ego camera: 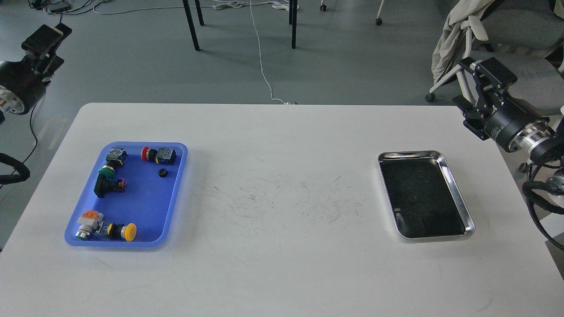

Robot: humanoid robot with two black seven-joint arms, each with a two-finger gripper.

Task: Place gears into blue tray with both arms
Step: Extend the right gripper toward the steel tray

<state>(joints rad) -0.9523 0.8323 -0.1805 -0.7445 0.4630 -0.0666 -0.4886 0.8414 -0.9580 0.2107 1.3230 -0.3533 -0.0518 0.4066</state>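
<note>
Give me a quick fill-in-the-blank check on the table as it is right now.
1. The gear lies in the ____ tray.
2. The yellow-capped switch sits at the tray's ____ end.
3. The steel tray is nearest the ____ gripper.
4. Both grippers are ____ the table.

Missing words: blue; near; right; off

gears [163,172]: 1 clear | push-button switches [159,154]: 5 | blue tray [145,200]: 1 | steel tray [458,200]: 1
</note>
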